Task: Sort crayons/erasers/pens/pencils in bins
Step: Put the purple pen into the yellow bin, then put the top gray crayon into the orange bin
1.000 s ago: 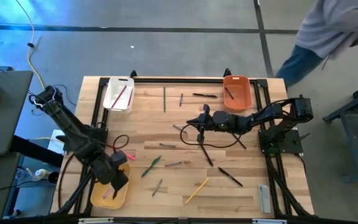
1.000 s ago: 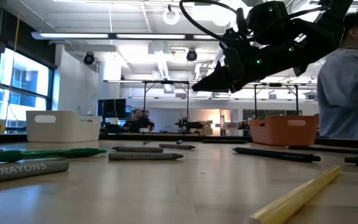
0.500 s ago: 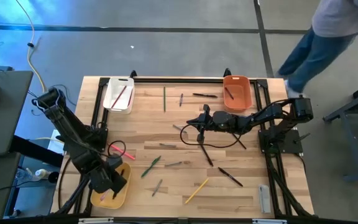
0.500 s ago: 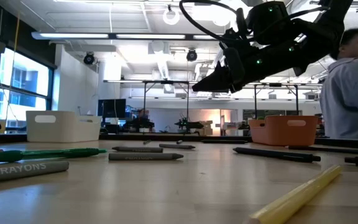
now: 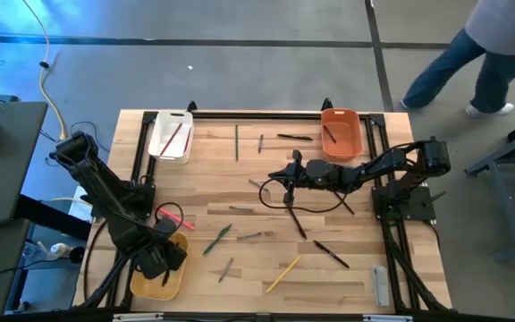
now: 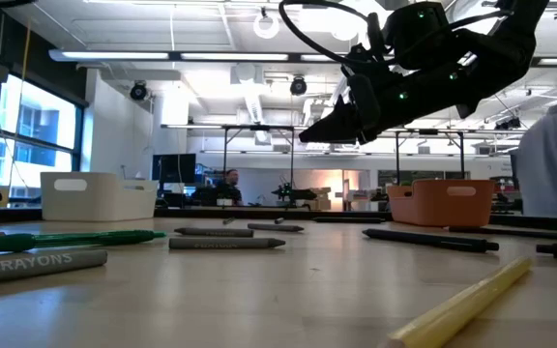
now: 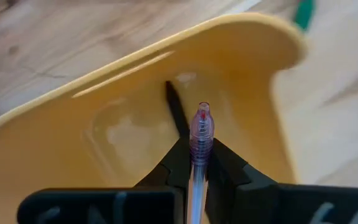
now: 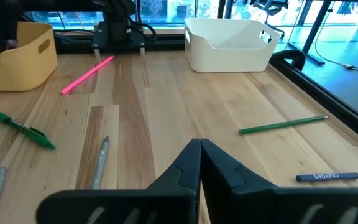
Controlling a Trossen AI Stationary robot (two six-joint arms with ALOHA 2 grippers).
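Note:
My left gripper (image 5: 156, 259) hangs over the yellow bin (image 5: 173, 279) at the table's near left corner, pointing down and shut on a clear pen (image 7: 199, 140) with a red tip. The bin's yellow floor (image 7: 123, 137) fills the left wrist view. My right gripper (image 5: 284, 175) hovers shut over the table's middle, holding nothing. Loose sticks lie flat on the wood: a green pen (image 5: 217, 237), a yellow pencil (image 5: 282, 274), a black pen (image 5: 331, 254), a pink stick (image 5: 173, 215). The white bin (image 5: 171, 134) and orange bin (image 5: 341, 132) stand at the far edge. My left gripper pinches the clear pen's barrel (image 7: 196, 171) between its two fingers, which come from above and point down into the yellow bin. The pen runs along the fingers, and its red-tipped end (image 7: 202, 112) sticks out past them, above the bin's floor.
A grey flat bar (image 5: 380, 286) lies at the near right corner. Black cables (image 5: 311, 207) loop over the table below my right arm. A grey crayon (image 6: 37, 263) lies close to the low camera. A person (image 5: 499, 45) walks beyond the far right corner.
My left gripper has sunk toward the yellow bin, shifted a little toward the table's near left corner, and tipped steeper, still shut on the pen. The person beyond the far right corner has walked to the right.

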